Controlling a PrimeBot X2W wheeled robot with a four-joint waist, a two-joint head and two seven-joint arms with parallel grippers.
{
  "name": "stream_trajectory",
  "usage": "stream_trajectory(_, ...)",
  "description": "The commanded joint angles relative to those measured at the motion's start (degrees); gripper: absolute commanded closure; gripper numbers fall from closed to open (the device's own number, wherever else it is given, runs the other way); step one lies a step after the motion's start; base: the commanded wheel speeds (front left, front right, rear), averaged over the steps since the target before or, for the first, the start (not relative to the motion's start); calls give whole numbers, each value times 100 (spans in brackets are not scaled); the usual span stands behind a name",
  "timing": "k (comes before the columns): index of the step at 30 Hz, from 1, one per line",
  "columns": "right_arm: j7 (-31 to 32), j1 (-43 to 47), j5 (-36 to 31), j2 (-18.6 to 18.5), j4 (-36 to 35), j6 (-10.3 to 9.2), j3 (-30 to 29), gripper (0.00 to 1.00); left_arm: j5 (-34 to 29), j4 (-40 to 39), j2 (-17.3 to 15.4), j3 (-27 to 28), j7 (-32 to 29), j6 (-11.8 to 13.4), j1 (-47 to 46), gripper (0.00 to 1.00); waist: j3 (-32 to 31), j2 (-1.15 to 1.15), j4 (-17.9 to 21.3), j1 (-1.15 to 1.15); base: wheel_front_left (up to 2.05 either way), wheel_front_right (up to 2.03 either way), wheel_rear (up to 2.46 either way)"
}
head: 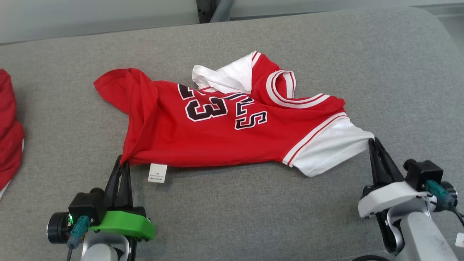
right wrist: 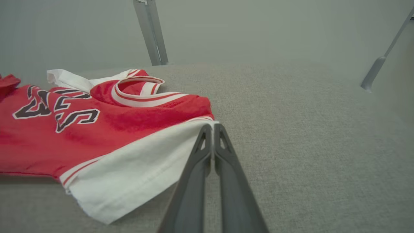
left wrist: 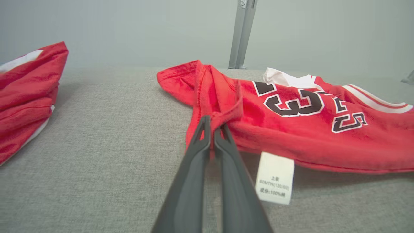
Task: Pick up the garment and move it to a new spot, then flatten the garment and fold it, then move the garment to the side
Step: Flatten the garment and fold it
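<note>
Left gripper (head: 121, 164) was closed tight on a bunched red hem corner of the red-and-white fabric basketball jersey (head: 217, 137); right gripper (head: 372, 142) was clamped on its white sleeve edge; jersey lay rumpled between them on grey woven upholstery (head: 253, 217); white care label (head: 157, 173) hung just right of the left fingers; second red cloth heap (head: 9, 134) lay well left.

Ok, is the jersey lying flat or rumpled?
Rumpled, not flat: the red jersey is bunched into folds at its hem corner, and one white sleeve is flipped over its far edge.
</note>
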State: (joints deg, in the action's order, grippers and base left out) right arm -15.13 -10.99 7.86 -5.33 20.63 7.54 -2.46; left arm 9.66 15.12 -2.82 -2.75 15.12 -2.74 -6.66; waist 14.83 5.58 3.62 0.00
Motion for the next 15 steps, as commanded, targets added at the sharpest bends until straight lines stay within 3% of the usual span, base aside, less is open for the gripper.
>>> stream_trajectory(1,1,-95,75,-58,-83,-11,17,100,-76,-55,-15,27,2,-51,-17,100,-272,0,-101,0,0,0,0)
stream_trajectory(7,1,-920,297,-484,-629,-11,268,100,-251,-322,-293,96,2,-372,-725,100,-812,0,-163,0,0,0,0)
stream_trajectory(12,1,-1973,424,-948,-945,-11,538,100,-248,-371,-982,-8,2,-467,-1858,100,-1096,0,-206,0,0,0,0)
stream_trajectory(15,1,-2727,546,-1245,-1074,-11,685,100,131,-451,-1409,-84,-408,-474,-2784,100,-1231,0,-261,0,0,0,0)
